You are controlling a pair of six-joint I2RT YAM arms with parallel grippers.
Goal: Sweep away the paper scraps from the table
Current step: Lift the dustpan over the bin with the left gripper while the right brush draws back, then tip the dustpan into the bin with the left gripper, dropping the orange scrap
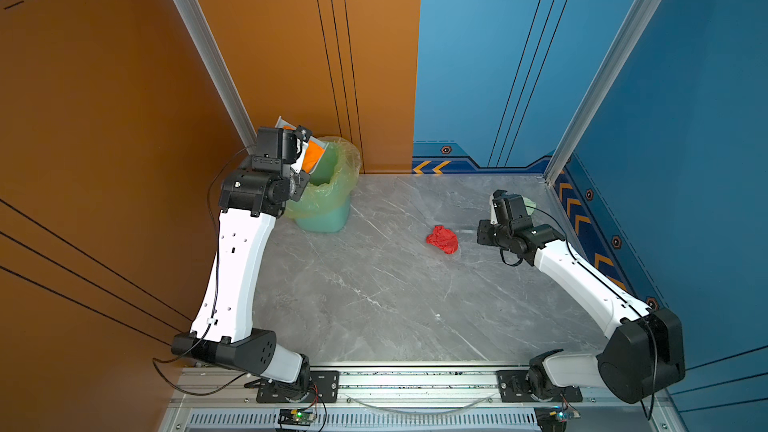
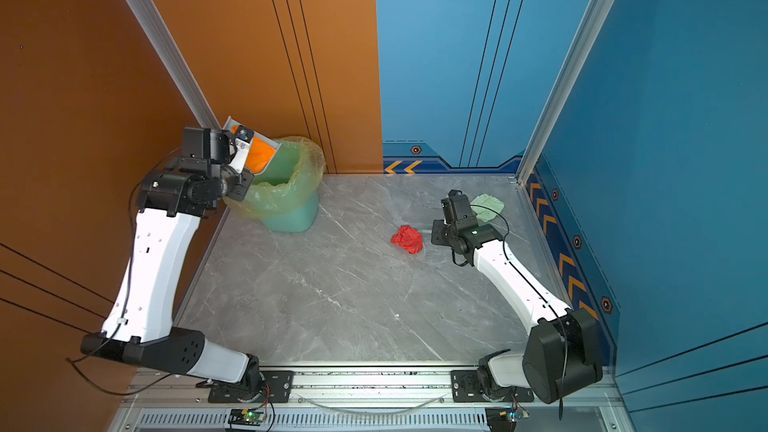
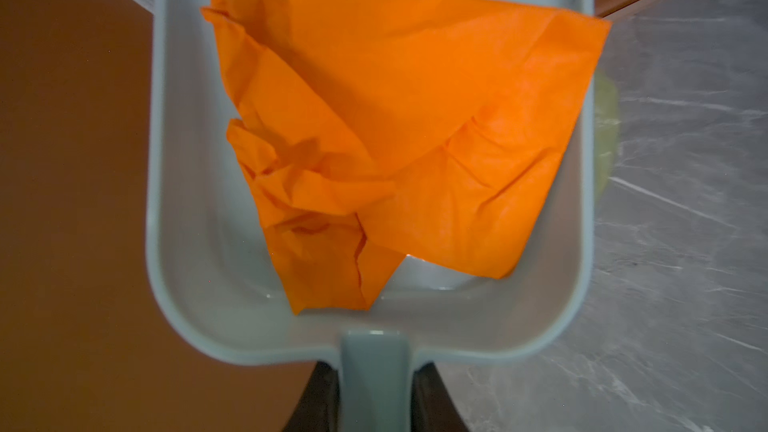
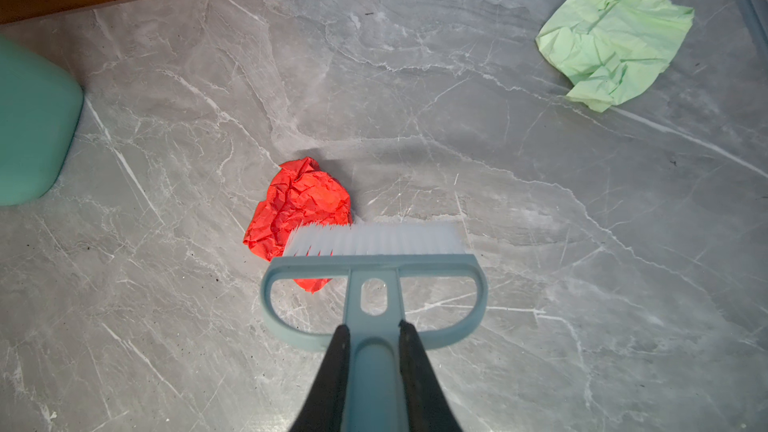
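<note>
The left tool clamps the dustpan handle; the orange scrap lies inside. The right tool clamps the brush; only the right wrist view shows bristles in front of the red scrap on the table.

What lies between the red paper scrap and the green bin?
Only bare table separates red paper scrap and green bin, in both top views and the right wrist view.

- An orange wall panel, marked with thin black lines, is seen at the left and rear left in both top views.
- A blue wall panel is joined to it at the rear.
- Aluminium posts are fitted at the rear corners.
- A dark blue band with orange chevrons is printed along the blue panel's foot.
- An aluminium rail is mounted along the near edge.
</note>
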